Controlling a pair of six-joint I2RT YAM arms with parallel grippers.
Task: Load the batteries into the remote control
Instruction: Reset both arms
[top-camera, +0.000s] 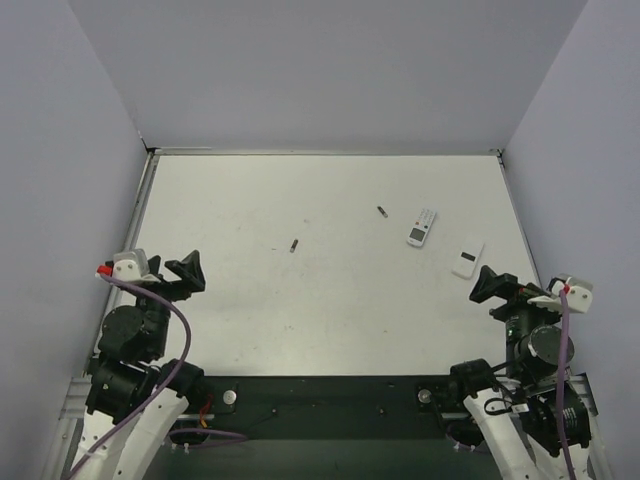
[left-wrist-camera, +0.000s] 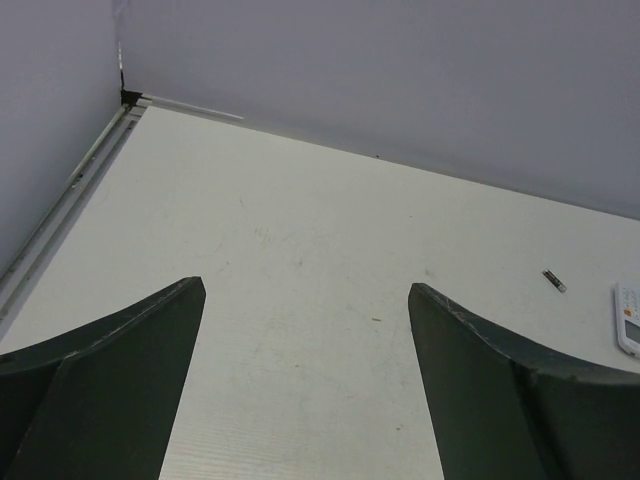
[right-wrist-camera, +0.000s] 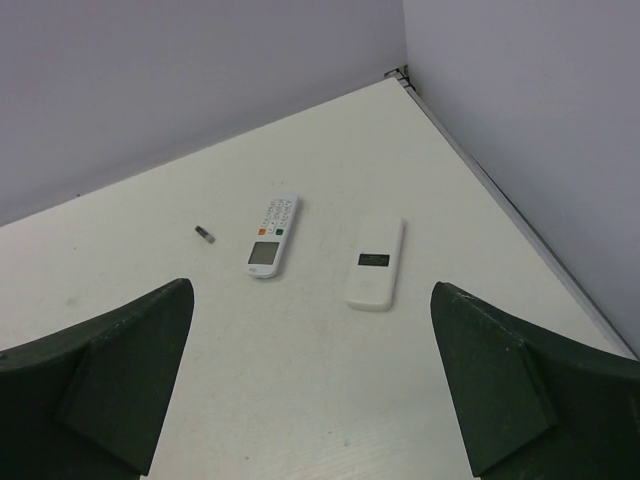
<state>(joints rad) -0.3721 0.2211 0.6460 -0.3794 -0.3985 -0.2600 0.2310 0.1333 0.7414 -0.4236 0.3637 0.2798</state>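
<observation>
A small white rectangular remote control (top-camera: 466, 260) lies at the right with its plain white back and a dark label up; its front is hidden. It also shows in the right wrist view (right-wrist-camera: 375, 262). No red batteries are in view. My left gripper (top-camera: 178, 278) is open and empty at the near left, over bare table in its wrist view (left-wrist-camera: 306, 285). My right gripper (top-camera: 492, 285) is open and empty just near of that remote control, which lies ahead of its fingers in the right wrist view (right-wrist-camera: 310, 285).
A white-faced remote with grey buttons (top-camera: 422, 227) lies beside the other remote (right-wrist-camera: 271, 235). Two tiny dark grey-brown cylinders lie on the table, one mid-table (top-camera: 294, 245), one left of the white-faced remote (top-camera: 382, 211) (right-wrist-camera: 204, 233). Grey walls enclose the table.
</observation>
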